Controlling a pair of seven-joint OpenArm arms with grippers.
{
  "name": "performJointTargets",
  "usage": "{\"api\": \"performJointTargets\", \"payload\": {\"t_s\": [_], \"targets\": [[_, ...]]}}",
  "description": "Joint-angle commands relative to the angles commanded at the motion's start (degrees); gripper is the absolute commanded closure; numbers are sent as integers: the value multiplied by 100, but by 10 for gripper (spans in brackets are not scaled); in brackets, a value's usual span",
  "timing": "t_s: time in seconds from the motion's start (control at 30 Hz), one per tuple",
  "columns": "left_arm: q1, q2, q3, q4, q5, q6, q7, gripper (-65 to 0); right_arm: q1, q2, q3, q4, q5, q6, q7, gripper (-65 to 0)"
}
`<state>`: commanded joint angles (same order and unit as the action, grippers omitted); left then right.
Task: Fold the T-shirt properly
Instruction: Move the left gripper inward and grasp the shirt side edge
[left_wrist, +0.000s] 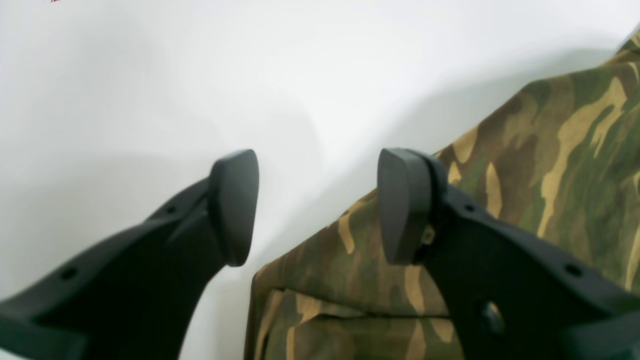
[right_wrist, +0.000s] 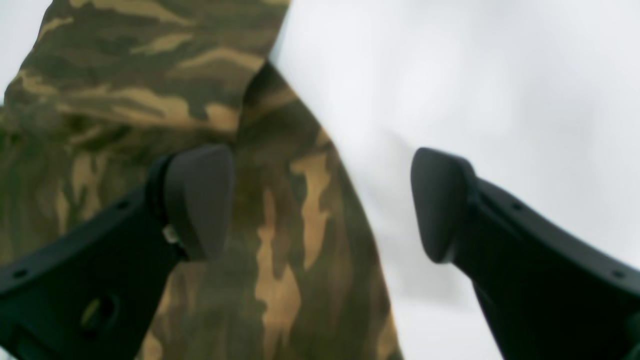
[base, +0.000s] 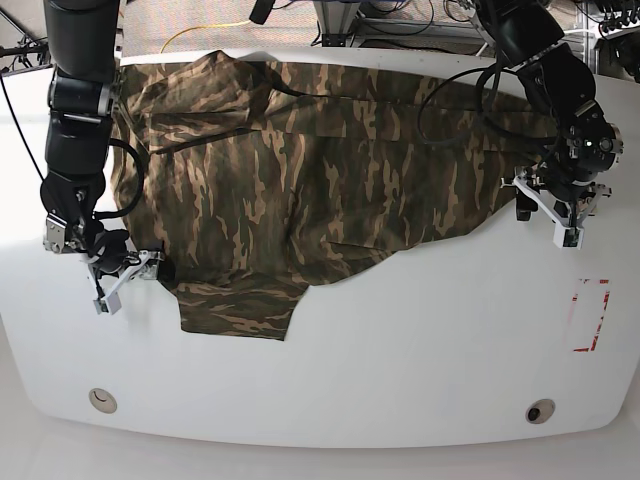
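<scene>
Fingers (left_wrist: 233, 207) apart over blurred T-shirt (left_wrist: 550, 150) edge.

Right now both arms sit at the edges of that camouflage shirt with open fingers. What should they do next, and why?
Probably lower and close on the cloth. The left gripper and the right gripper are both open, each straddling an edge of the T-shirt, which lies spread and unfolded on the white table; nothing is gripped yet.
</scene>
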<state>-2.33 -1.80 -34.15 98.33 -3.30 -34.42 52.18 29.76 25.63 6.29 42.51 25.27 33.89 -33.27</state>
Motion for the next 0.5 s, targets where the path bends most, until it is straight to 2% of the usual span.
{"api": "performJointTargets", "payload": {"t_s": [0.17, 0.23, 0.3, 0.37, 0.4, 0.5], "targets": [[0, 0, 9, 9, 0, 9, 0, -357, -176, -220, -18, 18, -9, 0, 0, -530], [-9, 0, 9, 9, 0, 9, 0, -357, -176, -299, -18, 18, -18, 0, -9, -498], [-18, 0, 9, 0, 0, 18, 0, -358, -193, -325, -18, 18, -18, 0, -9, -436], [-26, 0, 18, -79, 0, 18, 0, -360, -193, -343, -18, 18, -18, 0, -9, -338], [-88, 9, 26, -158, 0, 18, 0, -375, -185, -343, -26, 18, -18, 0, -9, -281], [-308, 18, 0, -396, 0, 26, 0, -426, -176, -343, -35, 18, -9, 0, -9, -178]]}}
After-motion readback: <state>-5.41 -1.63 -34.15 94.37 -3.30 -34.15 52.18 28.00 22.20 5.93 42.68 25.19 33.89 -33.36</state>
